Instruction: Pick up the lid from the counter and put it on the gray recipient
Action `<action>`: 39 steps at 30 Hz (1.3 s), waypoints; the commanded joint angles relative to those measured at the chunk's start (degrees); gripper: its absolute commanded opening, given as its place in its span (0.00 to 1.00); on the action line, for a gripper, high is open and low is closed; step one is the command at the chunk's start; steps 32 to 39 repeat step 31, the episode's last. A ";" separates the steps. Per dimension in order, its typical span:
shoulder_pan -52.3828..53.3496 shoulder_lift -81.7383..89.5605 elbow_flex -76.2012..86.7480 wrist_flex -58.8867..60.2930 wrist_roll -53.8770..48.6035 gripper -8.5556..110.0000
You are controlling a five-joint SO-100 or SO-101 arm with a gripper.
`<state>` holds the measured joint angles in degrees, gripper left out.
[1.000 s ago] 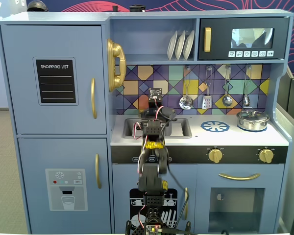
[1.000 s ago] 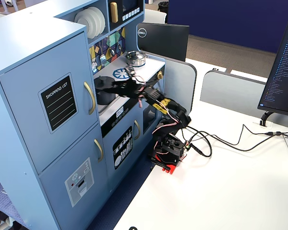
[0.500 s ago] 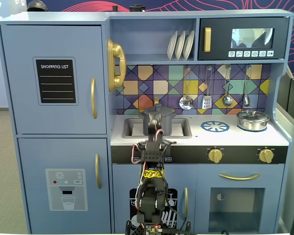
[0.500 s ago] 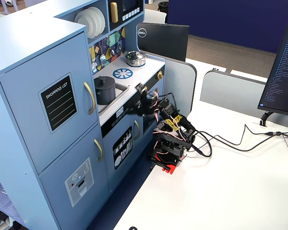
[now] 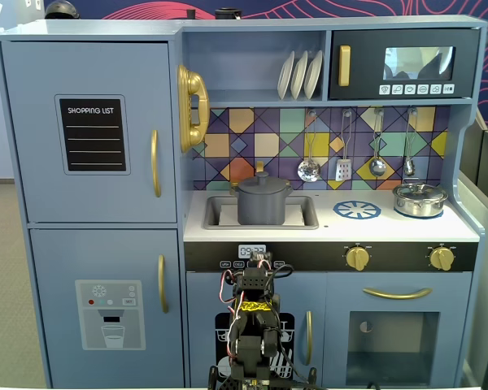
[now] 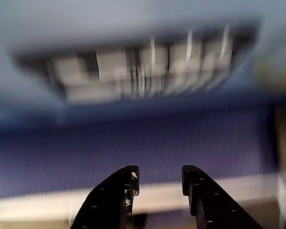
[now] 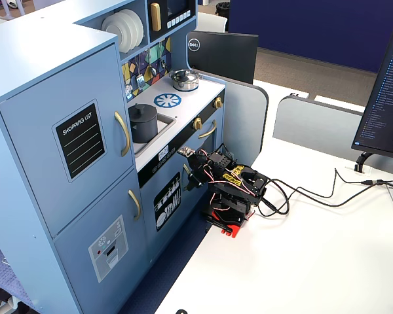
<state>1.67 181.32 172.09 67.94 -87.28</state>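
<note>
The matte dark gray pot [image 5: 263,207] stands in the sink of the toy kitchen. The dark gray lid [image 5: 263,182] with its small knob sits on top of the pot, and both fixed views show this [image 7: 143,110]. My arm [image 5: 256,321] is folded low in front of the lower cabinet, well below the counter. My gripper [image 7: 194,178] points at the cabinet door. In the blurred wrist view the gripper [image 6: 159,177] is open and empty, with a clear gap between the fingers. Pot and lid are out of the wrist view.
A shiny silver pot with lid [image 5: 420,199] stands at the counter's right, beside a blue burner ring [image 5: 357,210]. Utensils [image 5: 342,150] hang on the tiled back wall. The arm's base is clamped to a white table [image 7: 301,261] with cables trailing right.
</note>
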 commanded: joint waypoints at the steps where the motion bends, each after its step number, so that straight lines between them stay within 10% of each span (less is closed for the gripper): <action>1: -3.16 0.70 -0.18 8.70 4.39 0.07; 39: -1.67 0.79 -0.09 19.69 0.70 0.11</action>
